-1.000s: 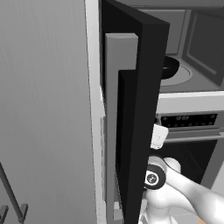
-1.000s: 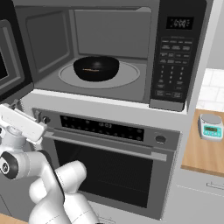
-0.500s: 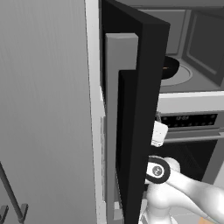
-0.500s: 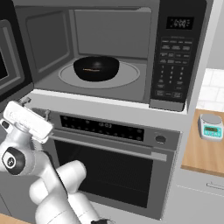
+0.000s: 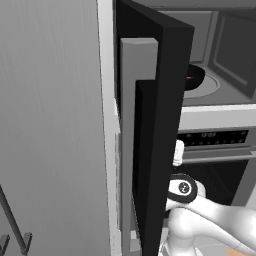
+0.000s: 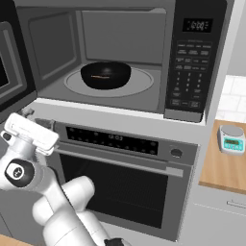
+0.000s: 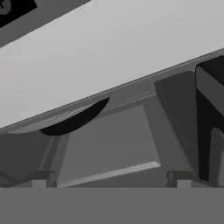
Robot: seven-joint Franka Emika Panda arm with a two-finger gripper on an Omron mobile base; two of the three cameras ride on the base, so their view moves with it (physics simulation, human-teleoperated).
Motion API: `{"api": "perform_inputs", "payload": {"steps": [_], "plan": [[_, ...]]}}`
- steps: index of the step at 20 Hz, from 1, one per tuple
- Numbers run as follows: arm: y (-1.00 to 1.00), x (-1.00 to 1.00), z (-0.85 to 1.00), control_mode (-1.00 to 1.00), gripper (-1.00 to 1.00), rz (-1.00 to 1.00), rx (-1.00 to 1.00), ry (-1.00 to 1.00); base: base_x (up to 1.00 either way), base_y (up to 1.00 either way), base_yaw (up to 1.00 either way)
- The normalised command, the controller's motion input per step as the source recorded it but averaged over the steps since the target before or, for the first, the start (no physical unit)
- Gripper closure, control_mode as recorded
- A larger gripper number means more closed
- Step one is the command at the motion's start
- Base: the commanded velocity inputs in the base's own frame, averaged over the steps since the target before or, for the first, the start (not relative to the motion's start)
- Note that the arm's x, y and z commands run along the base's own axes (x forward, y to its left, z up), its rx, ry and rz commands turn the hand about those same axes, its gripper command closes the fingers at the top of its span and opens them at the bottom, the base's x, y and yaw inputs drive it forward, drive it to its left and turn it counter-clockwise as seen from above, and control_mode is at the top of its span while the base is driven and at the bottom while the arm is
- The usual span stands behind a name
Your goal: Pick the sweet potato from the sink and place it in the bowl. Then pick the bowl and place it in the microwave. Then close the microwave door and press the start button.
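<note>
Item, as I saw it from my remote station: the shallow round black bowl (image 6: 105, 75), matte, sat on the pale grey round turntable (image 6: 144, 82) inside the built-in microwave (image 6: 125, 57) with its grey interior. A thin orange-brown streak in the bowl was the small sweet potato (image 6: 100, 77); I could not make out its shape.

Item: the wide black glass microwave door (image 5: 155, 125) with grey inner frame stood swung open, edge-on in the left base view.

Item: the black keypad panel (image 6: 192, 62) carried rows of small pale buttons and a lit display, the writing too small for me to read.

Item: below, a steel-fronted oven (image 6: 134, 182) with dark glass window and horizontal handle bar.

Item: a small pale kitchen scale (image 6: 231, 139) rested on the wooden surface (image 6: 226, 168) at right.

Item: the white claw (image 6: 30, 132) hung low by the oven's left corner, jaws spread fully wide, holding nothing.
</note>
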Motion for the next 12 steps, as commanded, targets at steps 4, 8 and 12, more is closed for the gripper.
{"api": "perform_inputs", "payload": {"steps": [4,8,12], "plan": [[0.23,0.25,-1.00,-1.00,-1.00,0.30,0.09,0.58,0.00,0.00,0.00],[0.28,0.10,-1.00,-1.00,-1.00,0.27,0.09,0.52,0.00,0.00,0.00],[0.71,0.02,-0.82,-1.00,-1.00,0.18,0.00,0.30,0.00,0.00,0.00]]}}
